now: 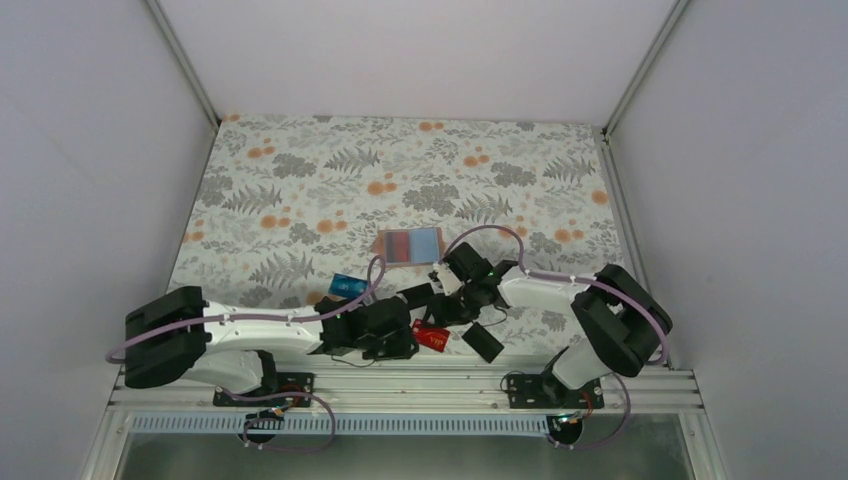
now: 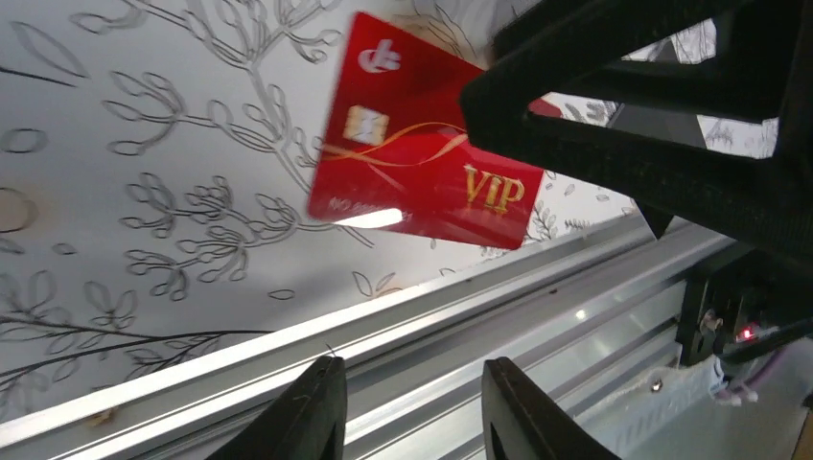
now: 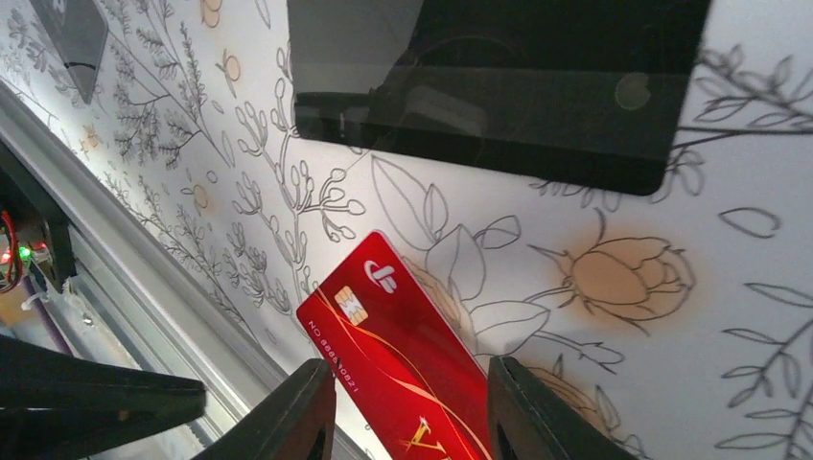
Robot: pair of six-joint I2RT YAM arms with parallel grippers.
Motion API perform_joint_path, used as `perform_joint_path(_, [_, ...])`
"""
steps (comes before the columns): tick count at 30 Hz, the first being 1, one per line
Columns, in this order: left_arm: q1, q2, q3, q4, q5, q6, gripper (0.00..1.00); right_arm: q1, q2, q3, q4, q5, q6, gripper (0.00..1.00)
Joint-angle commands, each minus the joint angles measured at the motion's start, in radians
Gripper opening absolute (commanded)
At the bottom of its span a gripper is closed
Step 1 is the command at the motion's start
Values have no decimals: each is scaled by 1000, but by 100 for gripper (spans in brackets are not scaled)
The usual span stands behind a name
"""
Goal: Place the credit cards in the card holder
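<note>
— Which step was in hand?
— Reaching: the flat red plastic credit card (image 2: 422, 163) was lying under the open, empty right gripper (image 3: 410, 374) near the floral bench's (image 1: 300, 180) front edge; the left gripper (image 2: 412, 374) was seen released, empty
— What was called for next?
— Grasping the red card, then transfer to the tan leather card holder (image 1: 410, 245), well apart, was judged needed, edge-first

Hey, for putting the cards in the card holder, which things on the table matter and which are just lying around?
For the job: red card, blue card, black card, card holder.
Just there: flowered cloth, metal rail at the near edge.
</note>
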Motion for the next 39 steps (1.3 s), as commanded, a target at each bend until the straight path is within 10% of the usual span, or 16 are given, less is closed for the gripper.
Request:
perform_joint_path(1, [-6,30,-22,101,79,-52,39,34,12,-57,-16,24,25,42])
perform_joint_path(39, [-8,174,-117,385,67,-255,47,93,-104,-130,18,-41,85,43])
